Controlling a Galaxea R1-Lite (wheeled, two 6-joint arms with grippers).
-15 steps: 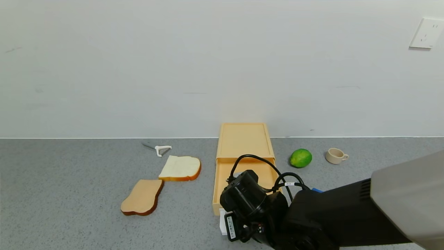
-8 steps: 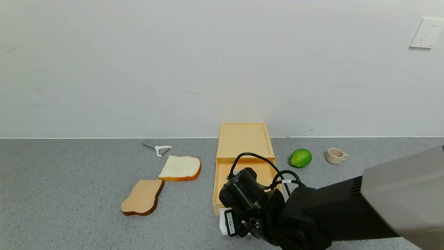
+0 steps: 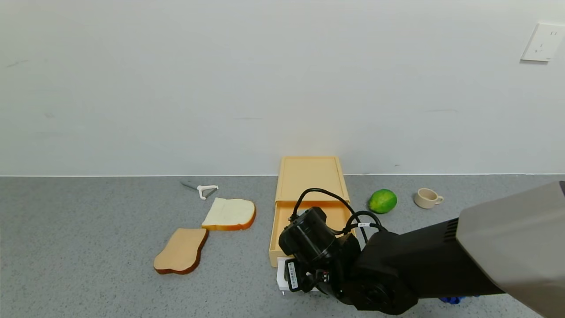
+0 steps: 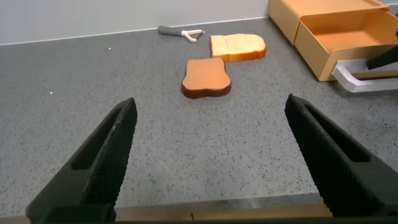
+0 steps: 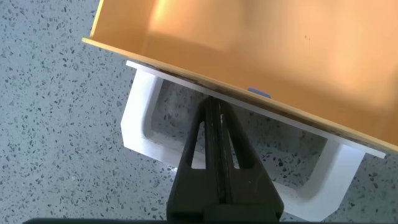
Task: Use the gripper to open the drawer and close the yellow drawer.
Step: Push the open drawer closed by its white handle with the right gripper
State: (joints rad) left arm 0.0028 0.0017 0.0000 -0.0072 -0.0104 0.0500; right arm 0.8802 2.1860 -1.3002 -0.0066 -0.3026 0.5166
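The pale yellow drawer [image 3: 286, 229] stands partly pulled out of its matching low box [image 3: 309, 176], and its white loop handle [image 3: 280, 279] faces me. My right gripper [image 3: 304, 263] is low at the drawer front. In the right wrist view the right gripper [image 5: 217, 107] is shut, with its tip inside the handle loop [image 5: 140, 118] against the drawer front [image 5: 249, 43]. My left gripper [image 4: 211, 106] is open and empty, raised over the counter to the left. The left wrist view shows the drawer [image 4: 348, 31] far off.
Two bread slices [image 3: 229, 213] [image 3: 181, 250] and a white peeler [image 3: 203, 190] lie left of the box. A green lime [image 3: 382, 201] and a small beige cup [image 3: 427, 198] sit to its right. The wall rises just behind the box.
My right gripper has moved forward toward the wall, and the drawer has slid a little way into its box. The left arm has not moved.
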